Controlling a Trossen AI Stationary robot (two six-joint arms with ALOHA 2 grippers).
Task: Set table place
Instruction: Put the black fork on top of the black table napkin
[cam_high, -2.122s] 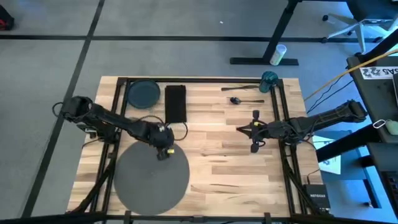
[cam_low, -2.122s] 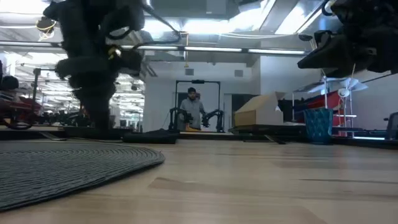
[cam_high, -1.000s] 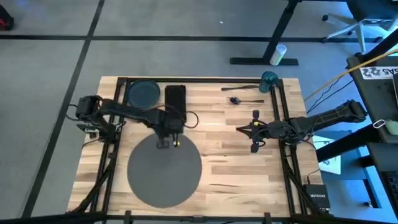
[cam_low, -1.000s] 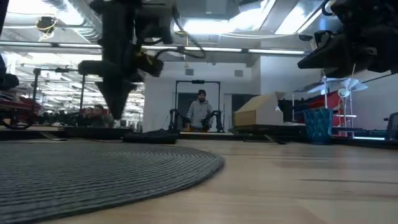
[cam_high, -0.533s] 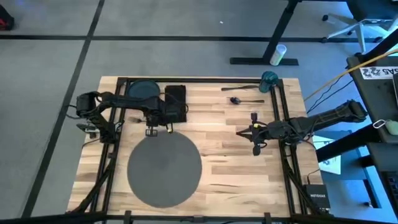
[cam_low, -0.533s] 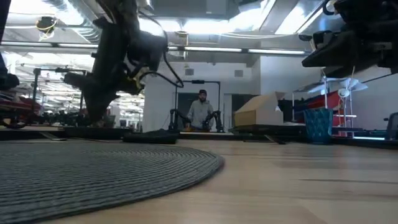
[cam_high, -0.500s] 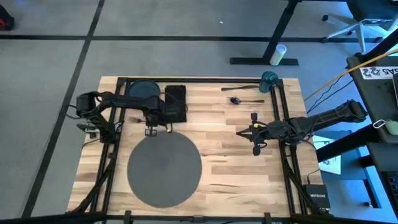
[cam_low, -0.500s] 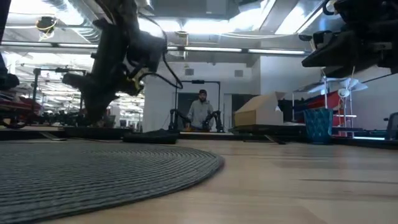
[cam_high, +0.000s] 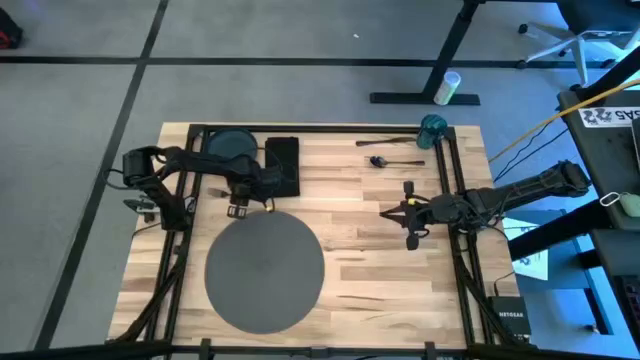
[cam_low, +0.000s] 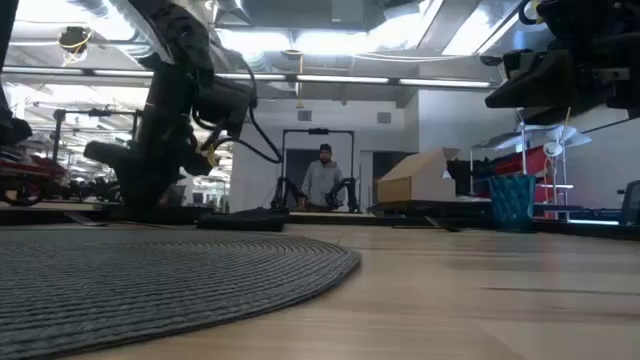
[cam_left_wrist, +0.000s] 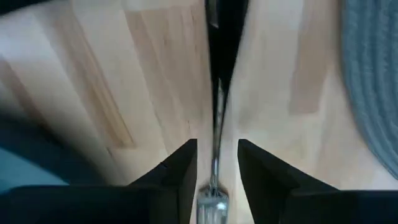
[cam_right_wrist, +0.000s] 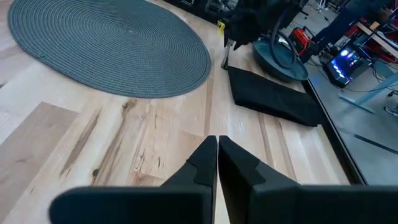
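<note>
Wood table (cam_high: 380, 260) bears the mat (cam_high: 265, 272).
Left gripper (cam_high: 238, 211) gapes beside it; only the wrist view shows right gripper (cam_right_wrist: 217, 144) closed.

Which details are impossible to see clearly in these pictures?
- Plate: high view, partly covered by the left arm.
- Utensils near the teal cup: high view, too small to tell apart.
- Left claw: left wrist view is blurred; the thin shiny thing between its fingers is unidentifiable.
- Placemat: low view, cut off by the edge.

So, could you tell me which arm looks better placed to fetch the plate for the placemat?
Probably the left: its gripper hovers, open, near the plate. The right gripper, shut, sits across the table.
</note>
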